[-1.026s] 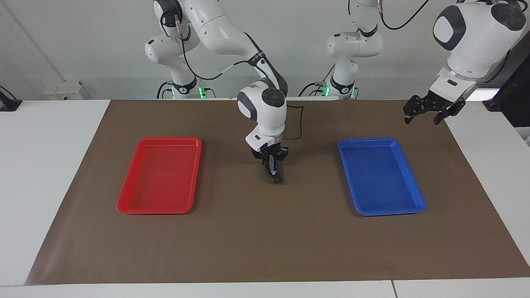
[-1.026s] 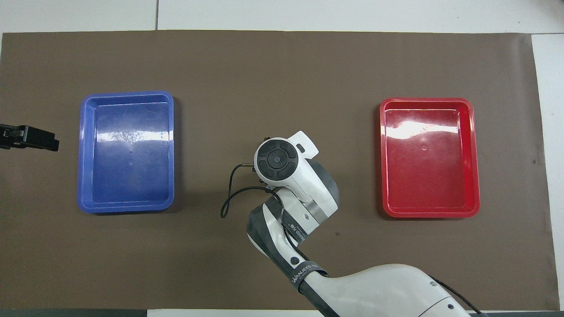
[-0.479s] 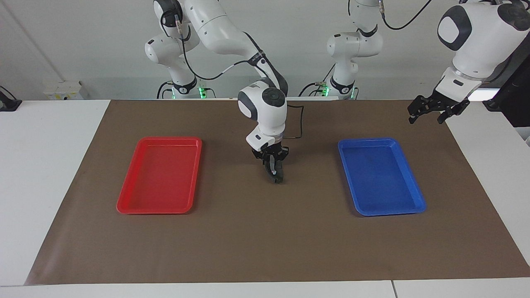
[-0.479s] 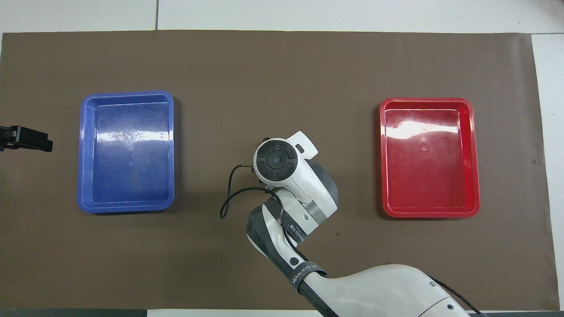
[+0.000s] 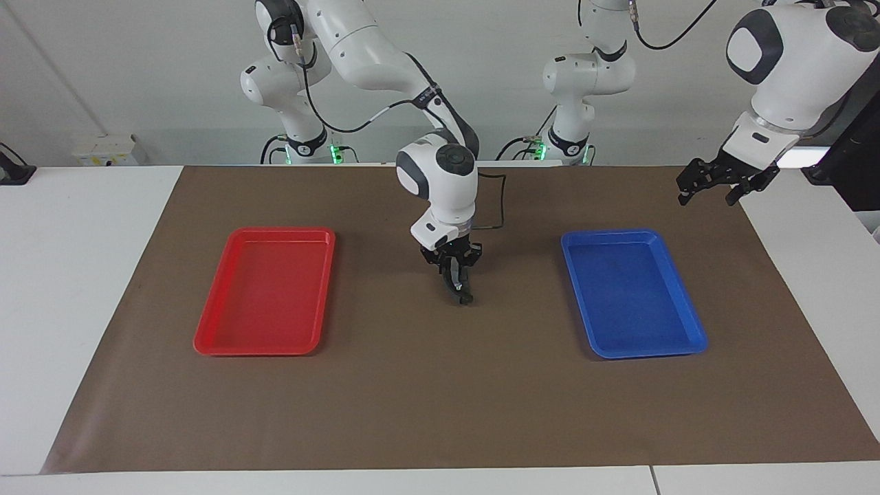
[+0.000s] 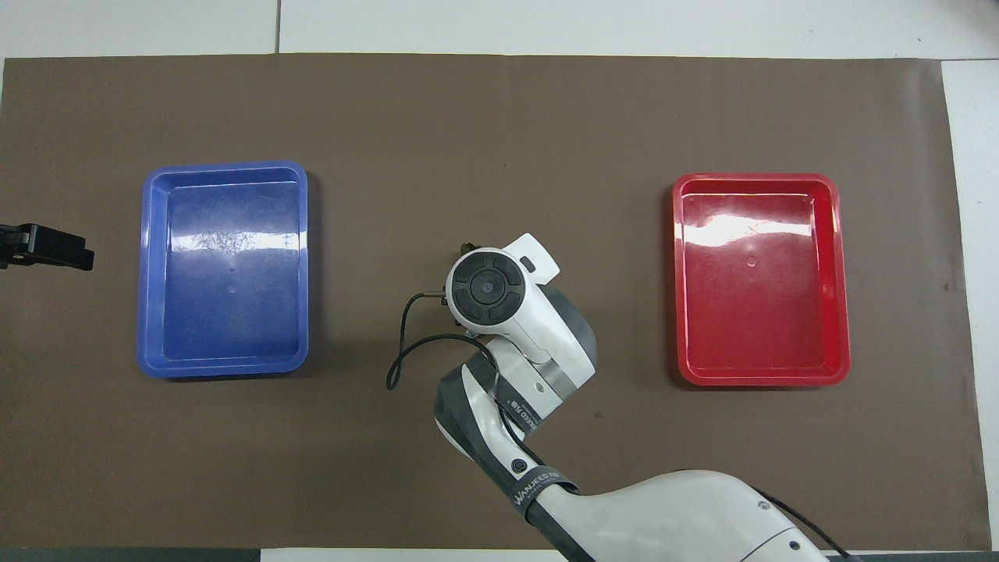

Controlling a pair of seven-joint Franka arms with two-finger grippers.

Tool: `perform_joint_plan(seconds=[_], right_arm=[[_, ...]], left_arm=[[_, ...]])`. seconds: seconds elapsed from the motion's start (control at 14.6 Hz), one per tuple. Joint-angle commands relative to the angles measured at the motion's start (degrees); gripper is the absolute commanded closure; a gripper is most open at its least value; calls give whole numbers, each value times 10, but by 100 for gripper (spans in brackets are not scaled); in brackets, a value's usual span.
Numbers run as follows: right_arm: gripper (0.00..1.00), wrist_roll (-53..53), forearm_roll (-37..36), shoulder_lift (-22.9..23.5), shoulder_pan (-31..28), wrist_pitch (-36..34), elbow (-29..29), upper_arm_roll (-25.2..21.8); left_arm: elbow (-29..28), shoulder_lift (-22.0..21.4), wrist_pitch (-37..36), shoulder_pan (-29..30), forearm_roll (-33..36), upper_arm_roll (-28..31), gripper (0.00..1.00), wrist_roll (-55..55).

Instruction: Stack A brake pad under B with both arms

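Raised slightly, the right gripper [image 5: 456, 269] mid-frame keeps its fingers clenched on B [image 5: 463, 291], dangling just over the counter [image 5: 412, 385]; A is hidden. B looks stiff, thin and slick, so its middle is the place to pinch. Left gripper [image 5: 715, 184] waits, released, off to one side.

A dark curved brake piece [image 5: 462, 290] — thin, standing steeply — between the trays, low end at the mat.

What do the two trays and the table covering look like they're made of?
Red tray and blue tray: probably glossy moulded plastic, with bright glare on their floors in the overhead view. Brown covering: matte, no glare, likely paper or thin mat.
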Motion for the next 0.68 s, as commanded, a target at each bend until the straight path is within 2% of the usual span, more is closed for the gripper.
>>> perform_joint_plan(seconds=[0.0,0.34,0.48,0.55,0.62], right_arm=[[100,-7,3,-2,-1,12,-6,2],[94,-8,4,-3,-1,36,-19,3],[69,-9,4,-3,-3,36,-20,3],[22,-9,4,-3,-3,39,-20,3],[1,-9,4,-4,-1,42,-24,3]], left_arm=[[-7,-6,-7,6,5,-5,2,4],[-9,-7,-7,3,5,-6,2,3],[-14,-8,-7,3,5,-6,2,4],[-14,-9,-6,3,5,-6,2,4],[-14,-10,-6,3,5,-6,2,4]])
